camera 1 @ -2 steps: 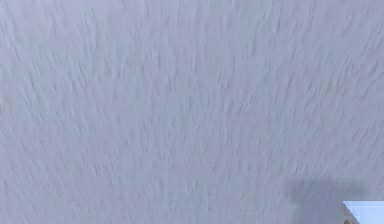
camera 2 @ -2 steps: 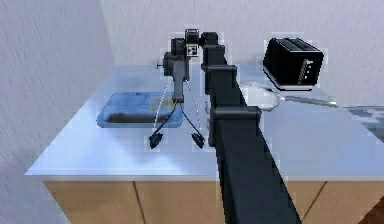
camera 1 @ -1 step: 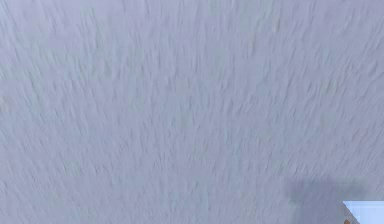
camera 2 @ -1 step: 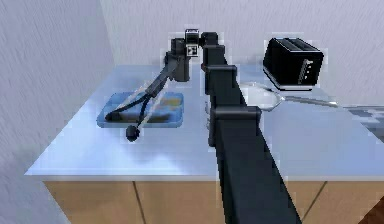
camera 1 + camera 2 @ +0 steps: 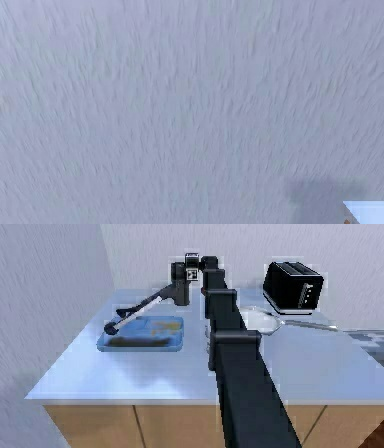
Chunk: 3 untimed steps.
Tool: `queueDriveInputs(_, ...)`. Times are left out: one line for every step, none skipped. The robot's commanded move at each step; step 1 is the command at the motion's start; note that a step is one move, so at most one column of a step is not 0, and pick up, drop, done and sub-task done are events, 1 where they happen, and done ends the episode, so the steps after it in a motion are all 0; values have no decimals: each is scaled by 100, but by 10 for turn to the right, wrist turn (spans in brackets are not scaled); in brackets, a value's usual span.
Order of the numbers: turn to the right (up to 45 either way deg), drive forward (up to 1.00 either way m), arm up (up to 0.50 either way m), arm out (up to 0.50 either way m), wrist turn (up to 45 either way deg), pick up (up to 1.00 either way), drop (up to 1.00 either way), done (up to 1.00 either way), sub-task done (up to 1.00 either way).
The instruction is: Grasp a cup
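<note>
Arm side view showed the dark, square-sectioned arm (image 5: 240, 354) reaching out over a smooth, pale grey countertop (image 5: 300, 364) set on tan wood-look cabinet fronts (image 5: 130, 424). The gripper (image 5: 120, 319) pointed its two thin fingers toward the arm side view's left, above a shallow blue rectangular tray (image 5: 170, 336) with dark shapes lying in it. The dark fingertips showed at the tray's left corner. Whether there was a cup or anything else by them could not be told with any certainty, and no material could be judged there. Whether the jaws stood apart or together could not be told, nor whether they held anything. A boxy, glossy black toaster (image 5: 292, 286) stood farther along, just behind what looked like a large white spoon or ladle. No writing was legible. Forward view showed a rough, streaked grey wall (image 5: 190, 100).
</note>
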Motion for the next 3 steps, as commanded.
queueDriveInputs(0,0,0,0,450,0,0,0,0)
queueDriveInputs(0,0,0,0,450,0,0,0,0)
queueDriveInputs(0,0,0,0,360,0,0,0,0)
